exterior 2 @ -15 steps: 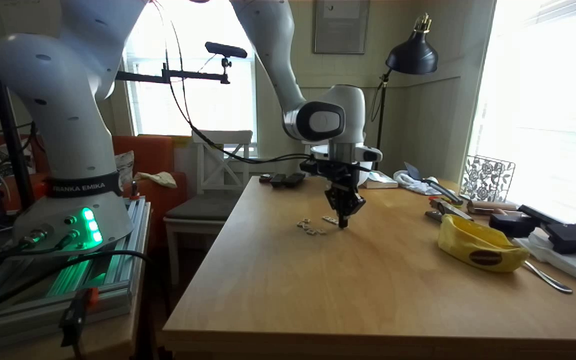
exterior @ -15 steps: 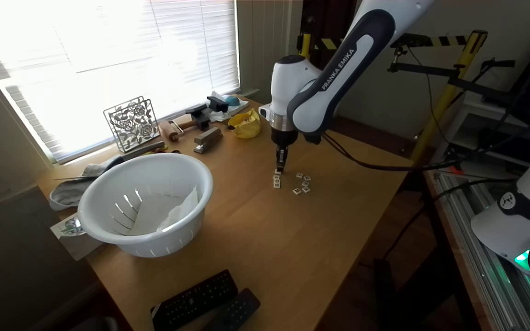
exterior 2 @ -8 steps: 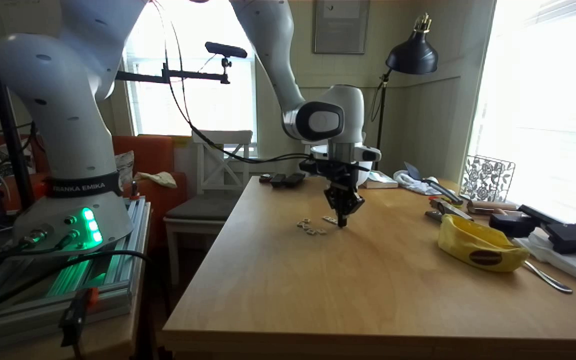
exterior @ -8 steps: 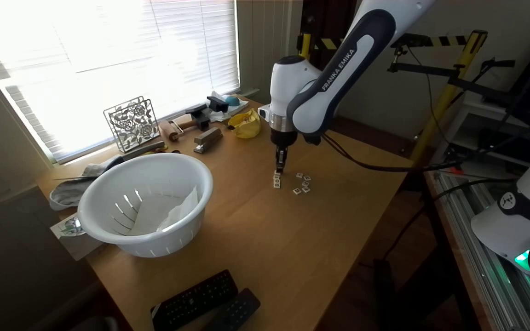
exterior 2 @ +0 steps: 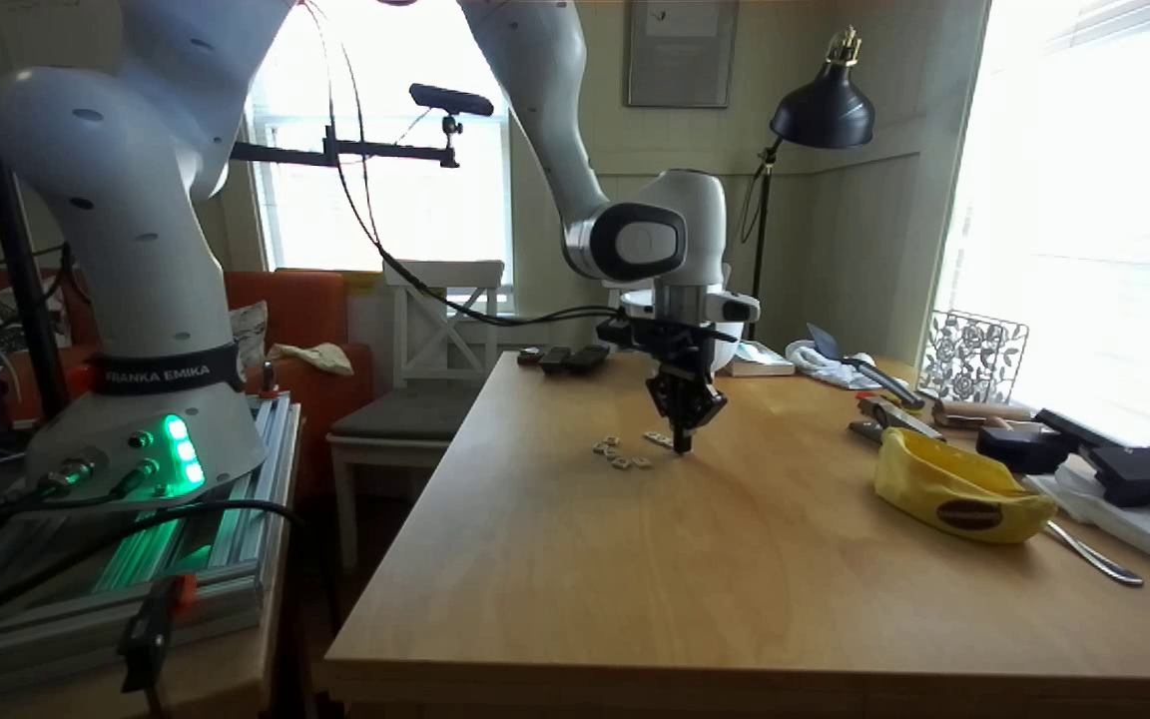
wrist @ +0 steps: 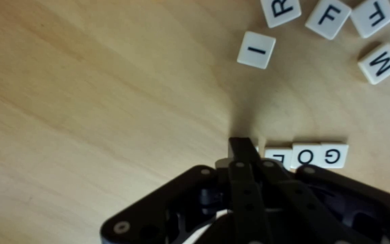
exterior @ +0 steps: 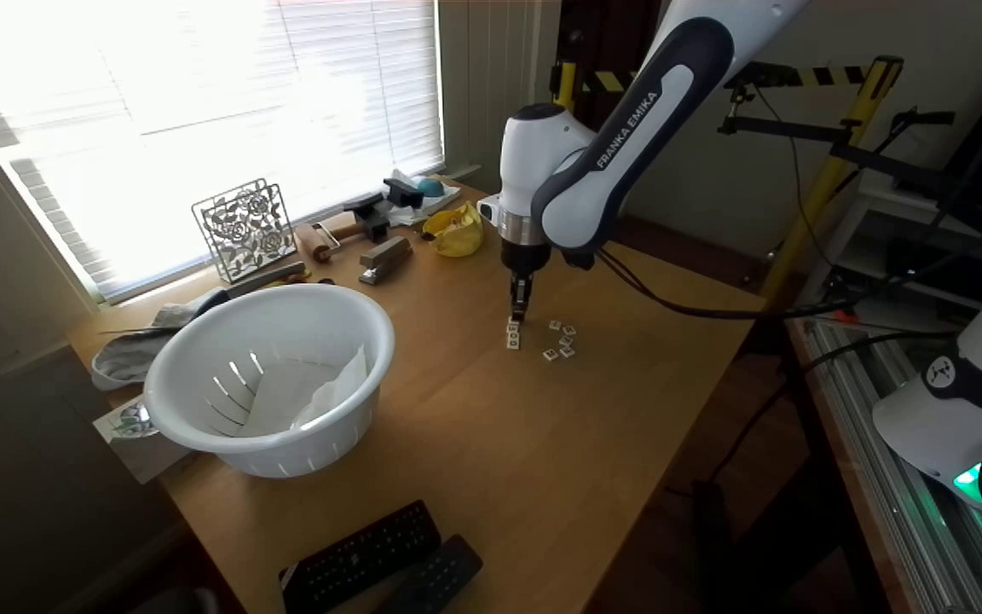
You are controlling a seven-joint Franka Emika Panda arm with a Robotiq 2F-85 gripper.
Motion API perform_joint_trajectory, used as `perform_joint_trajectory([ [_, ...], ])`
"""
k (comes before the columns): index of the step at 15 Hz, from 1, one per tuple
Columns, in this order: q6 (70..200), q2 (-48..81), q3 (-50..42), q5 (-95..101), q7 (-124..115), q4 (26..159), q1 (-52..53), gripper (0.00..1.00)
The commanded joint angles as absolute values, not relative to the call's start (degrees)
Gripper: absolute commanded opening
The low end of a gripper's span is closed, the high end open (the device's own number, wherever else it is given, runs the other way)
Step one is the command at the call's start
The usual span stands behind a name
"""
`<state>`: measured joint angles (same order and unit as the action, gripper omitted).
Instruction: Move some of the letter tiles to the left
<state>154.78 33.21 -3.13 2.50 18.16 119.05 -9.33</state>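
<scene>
Letter tiles (exterior: 513, 338) it is, in two groups on the wooden table (exterior: 448, 435)! In the wrist view the row runs in from three o'clock: the G tile (wrist: 334, 158), the O tile (wrist: 305, 159) touching it, the half-covered tile (wrist: 276, 154) just beside that, then, past a thin gap, the end tile (wrist: 257, 149), mostly hidden behind the gripper (wrist: 241, 144). And the jaws? Pressed together, pointing down over that last one; whether they touch it cannot be told. Up at twelve o'clock from the gripper sits the I tile (wrist: 256, 56), the R tile (wrist: 280, 15) just beyond; the F tile (wrist: 328, 20) is at one, the M-or-W tile (wrist: 380, 63) at two.

Further out, in an exterior view, reading the clock from the row: the white bowl (exterior: 303, 452) at nine, well apart, a white sheet (exterior: 337, 394) inside; two black remotes (exterior: 363, 558) at seven, close together; the stapler (exterior: 385, 258) at ten; the yellow pouch (exterior: 457, 243) at eleven, showing in both exterior views. Behind the table, in an exterior view, the black lamp (exterior 2: 823, 112) stands at one o'clock from the gripper.
</scene>
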Motion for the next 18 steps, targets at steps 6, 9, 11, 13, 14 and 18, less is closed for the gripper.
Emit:
perform_joint_trajectory([
  [6, 155.5, 33.2, -3.0, 4.4, 17.2, 120.7, -8.8, 0.0],
  [9, 155.6, 33.1, -3.2, 4.5, 17.1, 120.7, -8.7, 0.0],
  [11, 155.7, 32.8, -3.0, 4.4, 17.3, 121.0, -8.8, 0.0],
  [13, 155.7, 32.5, -3.1, 4.4, 17.3, 121.2, -8.7, 0.0],
  [14, 155.7, 32.5, -3.1, 4.4, 17.3, 121.3, -8.7, 0.0],
  [18, 156.0, 32.2, -3.2, 4.5, 17.2, 121.5, -8.6, 0.0],
])
